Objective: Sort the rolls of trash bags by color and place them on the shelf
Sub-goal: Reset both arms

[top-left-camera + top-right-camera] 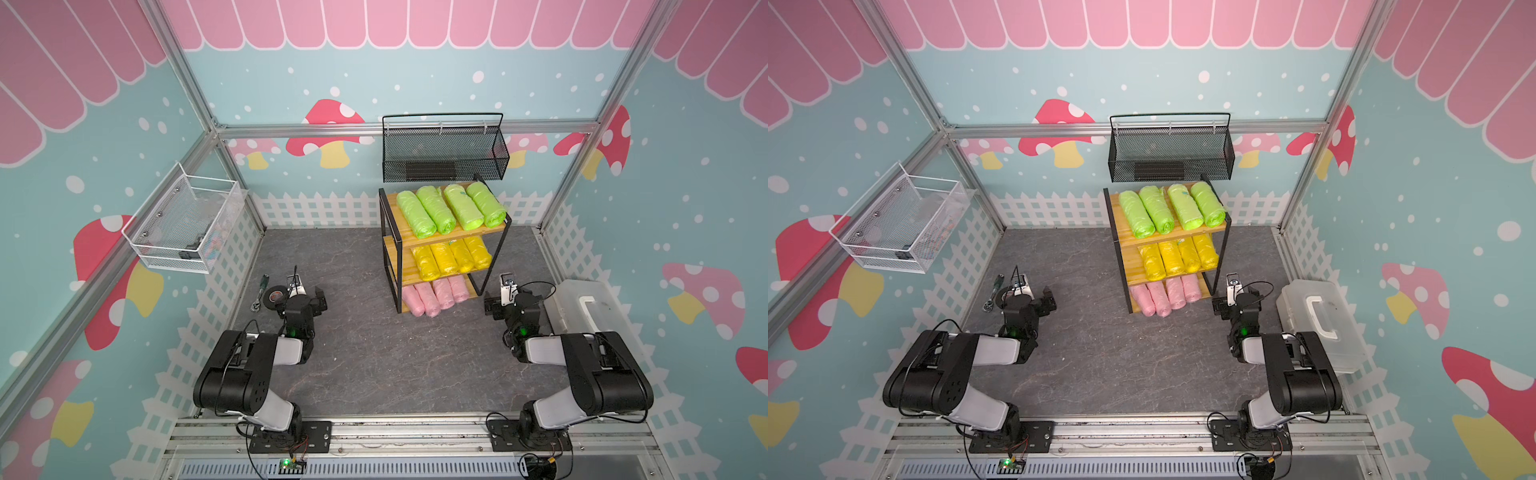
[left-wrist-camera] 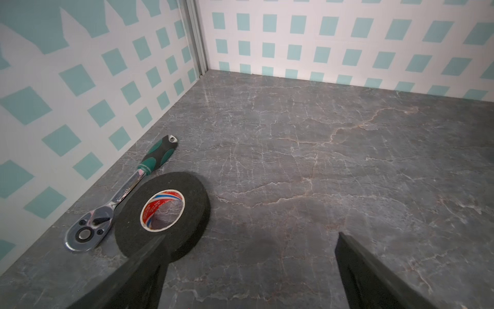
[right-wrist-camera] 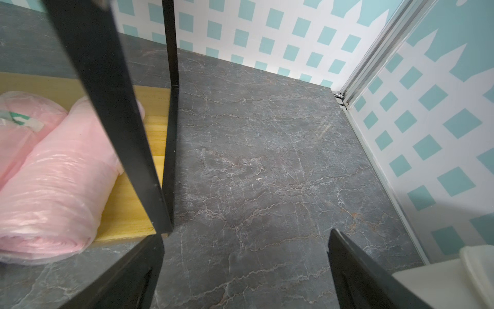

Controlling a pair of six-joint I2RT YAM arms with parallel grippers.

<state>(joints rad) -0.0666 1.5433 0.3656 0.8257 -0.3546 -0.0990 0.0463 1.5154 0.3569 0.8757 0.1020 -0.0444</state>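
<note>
Checking the final state: the shelf [image 1: 392,216] holds lime green rolls [image 1: 451,205] on its top board, yellow rolls [image 1: 451,255] in the middle and pale pink rolls [image 1: 434,295] at the bottom, soft crinkly film on smooth wood. My left pincer [image 2: 250,236] and right pincer [image 3: 246,233] are spread and empty over the marbled surface [image 2: 320,160]. I judge the sorting complete; any withdrawal must avoid clipping the shelf.

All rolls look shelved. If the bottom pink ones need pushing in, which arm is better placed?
Right, probably. The right pincer, open and empty, sits beside the shelf, the pink rolls close in its wrist view. The left pincer, also open, is farther off by the black tape roll.
</note>
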